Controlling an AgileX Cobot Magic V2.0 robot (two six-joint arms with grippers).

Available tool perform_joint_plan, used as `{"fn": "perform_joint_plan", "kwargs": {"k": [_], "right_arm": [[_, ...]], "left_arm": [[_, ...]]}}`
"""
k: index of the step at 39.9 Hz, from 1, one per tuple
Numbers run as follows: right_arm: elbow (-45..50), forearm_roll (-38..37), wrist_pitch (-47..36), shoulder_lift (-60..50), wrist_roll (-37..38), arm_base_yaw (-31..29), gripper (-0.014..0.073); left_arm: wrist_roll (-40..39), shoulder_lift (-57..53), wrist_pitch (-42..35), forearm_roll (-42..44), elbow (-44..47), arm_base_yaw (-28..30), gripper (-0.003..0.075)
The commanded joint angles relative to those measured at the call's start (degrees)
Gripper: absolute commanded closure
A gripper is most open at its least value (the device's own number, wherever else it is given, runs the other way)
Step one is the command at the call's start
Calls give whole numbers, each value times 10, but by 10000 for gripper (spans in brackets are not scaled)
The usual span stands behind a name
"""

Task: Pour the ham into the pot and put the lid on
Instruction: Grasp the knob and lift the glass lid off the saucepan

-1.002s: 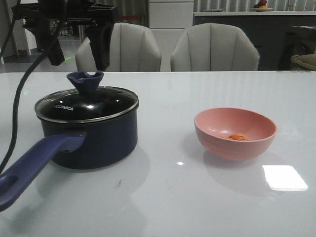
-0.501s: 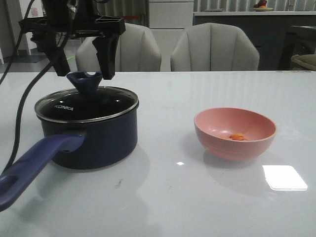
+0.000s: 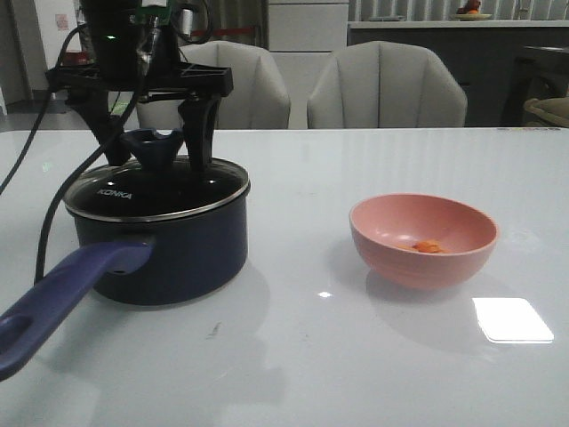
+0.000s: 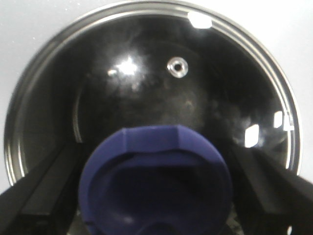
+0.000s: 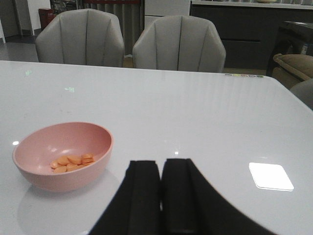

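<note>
Left gripper (image 3: 153, 133) spread wide astride the lid (image 3: 156, 189) knob, apparently not touching; right gripper (image 5: 160, 196) clenched empty above the surface (image 3: 356, 356).

Matte black left gripper (image 3: 153, 147) with angular jaws and trailing black cables (image 3: 55, 218).

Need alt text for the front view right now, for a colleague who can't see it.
The open left gripper straddles the knob of the lid, which sits on the pot. To the right, the pink bowl holds the ham.
</note>
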Motion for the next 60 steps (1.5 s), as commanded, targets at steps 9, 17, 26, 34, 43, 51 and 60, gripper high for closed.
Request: {"fn": "perform_joint_plan", "kwargs": {"k": [9, 17, 26, 34, 43, 51, 60], "right_arm": [[-5, -2, -51, -12, 0, -2, 445], [-5, -2, -51, -12, 0, -2, 445], [-5, -2, -51, -12, 0, -2, 445], [-5, -2, -51, -12, 0, -2, 445], [-5, -2, -51, -12, 0, -2, 445], [-5, -2, -51, -12, 0, -2, 445], [-5, -2, -51, -12, 0, -2, 445]], "left_arm": [[-12, -29, -26, -5, -18, -4, 435], [-12, -29, -26, -5, -18, -4, 484], [-12, -50, -20, -5, -19, -4, 484], [-12, -95, -19, 15, -19, -3, 485], [-11, -145, -12, 55, -15, 12, 505], [3, -196, -12, 64, 36, 78, 513], [37, -249, -79, 53, 171, 174, 513]]}}
